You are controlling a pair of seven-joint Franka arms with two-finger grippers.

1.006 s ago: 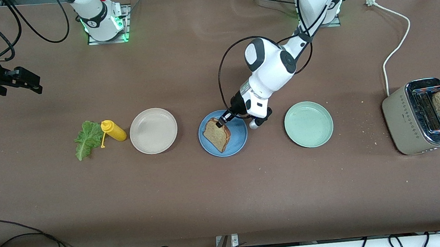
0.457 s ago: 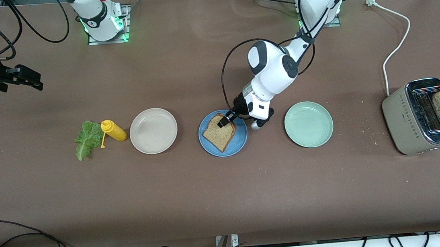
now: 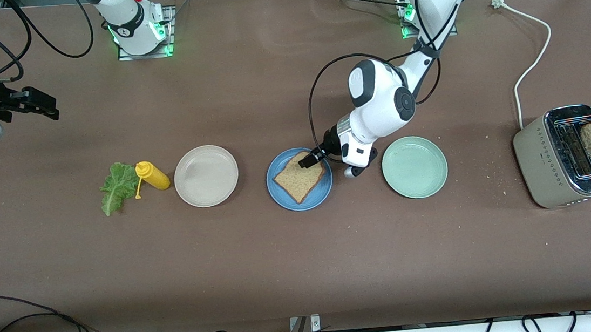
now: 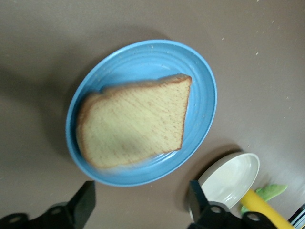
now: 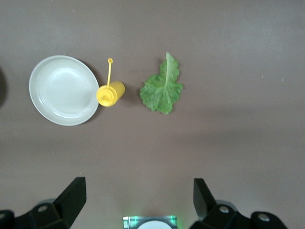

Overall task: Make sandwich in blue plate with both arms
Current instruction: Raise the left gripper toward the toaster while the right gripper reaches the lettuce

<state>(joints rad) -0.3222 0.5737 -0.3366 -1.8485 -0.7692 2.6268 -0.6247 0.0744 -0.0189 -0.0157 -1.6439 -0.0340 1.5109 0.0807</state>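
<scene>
Where the round matte sky-blue plate (image 3: 299,179) sits mid-table, 1 square brown wholegrain toast slice (image 3: 300,177) lies flat; left claw (image 3: 312,158) hovers spread, empty, above its edge. Right claw (image 3: 32,104) waits open.

I find no text, label, brand name, number or sign that I can read anywhere in my views. The toaster (image 3: 571,158) has a pattern of small dots on its side, but it spells nothing. The yellow squeeze bottle (image 3: 151,175) carries no label that shows. The blue plate (image 3: 283,194), the beige plate (image 3: 206,175) and the mint-green plate (image 3: 414,167) are all plain, and the desk (image 3: 305,262) bears no markings.
</scene>
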